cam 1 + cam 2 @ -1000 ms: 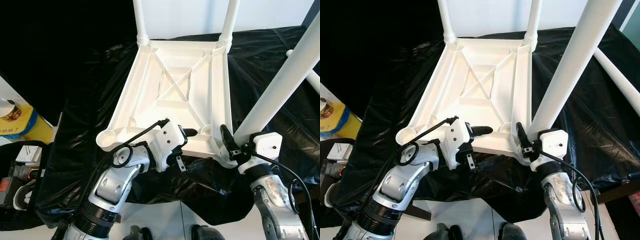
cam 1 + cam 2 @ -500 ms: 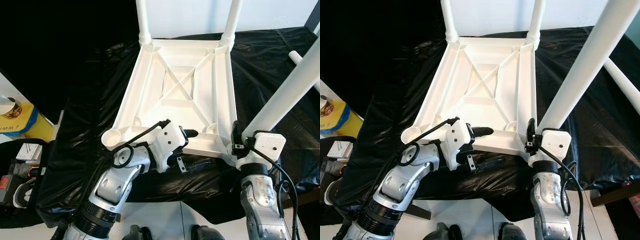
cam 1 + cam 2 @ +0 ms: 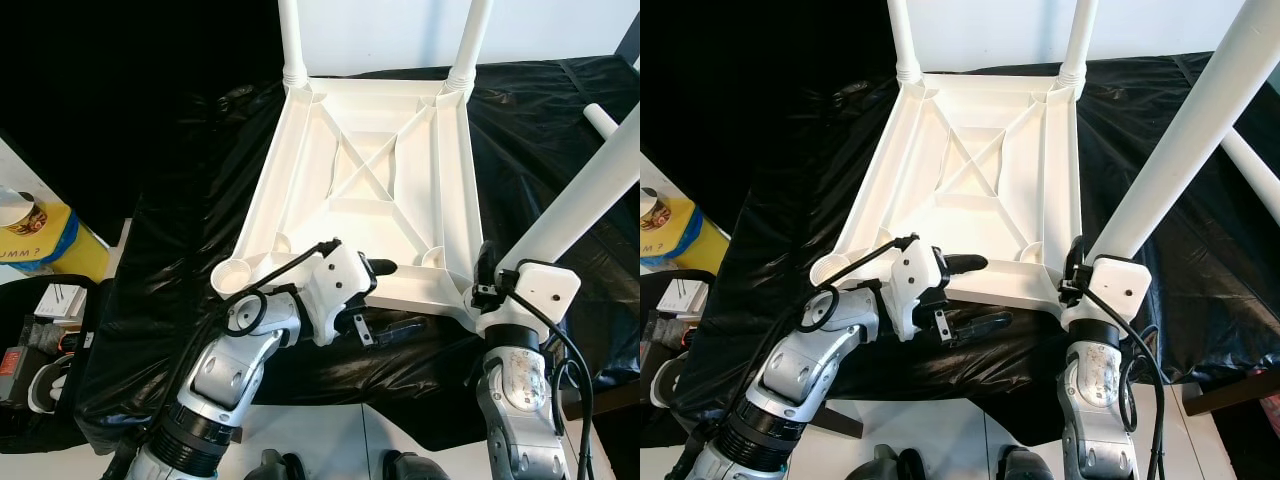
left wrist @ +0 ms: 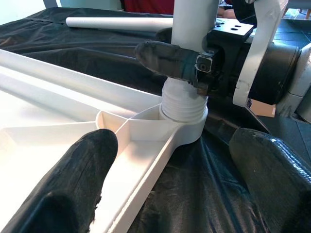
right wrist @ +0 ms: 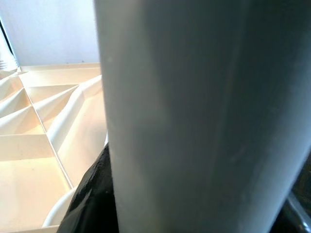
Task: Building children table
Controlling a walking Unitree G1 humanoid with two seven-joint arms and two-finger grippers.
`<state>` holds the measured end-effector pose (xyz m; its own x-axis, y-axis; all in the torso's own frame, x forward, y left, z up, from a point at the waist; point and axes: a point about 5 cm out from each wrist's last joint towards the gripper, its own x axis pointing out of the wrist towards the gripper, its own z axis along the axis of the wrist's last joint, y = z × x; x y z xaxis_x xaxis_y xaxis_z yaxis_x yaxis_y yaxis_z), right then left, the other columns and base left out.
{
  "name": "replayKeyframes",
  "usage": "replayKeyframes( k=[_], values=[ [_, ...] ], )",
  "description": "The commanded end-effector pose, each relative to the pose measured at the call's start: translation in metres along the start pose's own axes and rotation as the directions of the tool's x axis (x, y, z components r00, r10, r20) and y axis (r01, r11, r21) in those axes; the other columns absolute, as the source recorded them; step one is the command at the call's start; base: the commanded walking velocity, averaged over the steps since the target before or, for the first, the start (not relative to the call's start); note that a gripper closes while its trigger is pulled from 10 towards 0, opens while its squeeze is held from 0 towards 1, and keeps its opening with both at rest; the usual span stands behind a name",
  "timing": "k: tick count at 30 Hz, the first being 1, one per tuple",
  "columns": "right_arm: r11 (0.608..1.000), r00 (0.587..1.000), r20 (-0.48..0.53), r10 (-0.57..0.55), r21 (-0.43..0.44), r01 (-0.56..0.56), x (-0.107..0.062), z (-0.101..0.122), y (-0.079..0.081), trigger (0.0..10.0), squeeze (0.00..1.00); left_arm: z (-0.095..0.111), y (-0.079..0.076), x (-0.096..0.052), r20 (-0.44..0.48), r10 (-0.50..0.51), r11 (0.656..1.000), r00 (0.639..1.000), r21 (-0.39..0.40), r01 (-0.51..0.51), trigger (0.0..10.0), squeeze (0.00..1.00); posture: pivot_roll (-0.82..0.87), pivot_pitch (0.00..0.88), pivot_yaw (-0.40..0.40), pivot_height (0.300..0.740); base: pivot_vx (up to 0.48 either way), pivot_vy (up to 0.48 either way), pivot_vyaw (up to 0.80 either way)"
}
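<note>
I keep my right pincer (image 3: 1076,268) clamped on the white plastic tube leg (image 3: 1170,145) in the upturned white tabletop's (image 3: 370,180) near corner socket, while my left pincer (image 3: 385,300), spread, straddles its near edge to steady it.

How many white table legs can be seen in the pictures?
4: two legs stand in the far corner sockets, one is held by the right gripper at the near right corner, one lies loose on the black sheet.
</note>
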<state>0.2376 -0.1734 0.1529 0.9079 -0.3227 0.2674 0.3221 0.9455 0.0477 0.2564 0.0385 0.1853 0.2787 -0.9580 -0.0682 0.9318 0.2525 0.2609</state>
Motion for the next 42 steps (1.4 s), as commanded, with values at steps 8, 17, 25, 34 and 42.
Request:
replayKeyframes(
  k=[8, 17, 25, 34, 42],
  values=[
    [0.997, 0.996, -0.043, 0.081, 0.020, -0.080, -0.005, -0.012, -0.010, 10.0, 1.00, 0.002, -0.002, 0.000, -0.001, 0.019, 1.000, 1.000, 0.006, -0.019, 10.0, 0.00, -0.15, 0.161, 0.068, 0.740, 0.000, 0.000, 0.00],
    [0.959, 0.959, -0.009, 0.282, 0.001, -0.282, 0.003, -0.003, -0.017, 10.0, 1.00, 0.002, -0.001, 0.001, 0.001, 0.023, 1.000, 1.000, 0.007, -0.023, 10.0, 0.00, -0.15, 0.165, 0.066, 0.740, 0.000, 0.000, 0.00],
    [0.825, 0.826, -0.029, 0.564, -0.032, -0.564, 0.009, 0.002, -0.014, 10.0, 0.00, 0.002, 0.000, 0.002, 0.005, 0.025, 1.000, 1.000, 0.006, -0.025, 10.0, 0.00, -0.16, 0.170, 0.072, 0.740, 0.000, 0.000, 0.00],
    [0.686, 0.691, -0.082, 0.718, -0.082, -0.723, 0.015, 0.000, -0.017, 4.7, 0.00, 0.004, 0.000, 0.003, 0.009, 0.021, 1.000, 1.000, 0.004, -0.021, 10.0, 0.00, -0.16, 0.172, 0.078, 0.740, 0.000, 0.000, 0.00],
    [0.682, 0.681, -0.116, 0.723, -0.039, -0.730, 0.005, -0.009, -0.020, 0.0, 0.00, 0.005, 0.000, 0.003, 0.013, 0.022, 1.000, 1.000, 0.003, -0.022, 10.0, 0.00, -0.16, 0.171, 0.075, 0.740, 0.000, 0.000, 0.00]
  ],
)
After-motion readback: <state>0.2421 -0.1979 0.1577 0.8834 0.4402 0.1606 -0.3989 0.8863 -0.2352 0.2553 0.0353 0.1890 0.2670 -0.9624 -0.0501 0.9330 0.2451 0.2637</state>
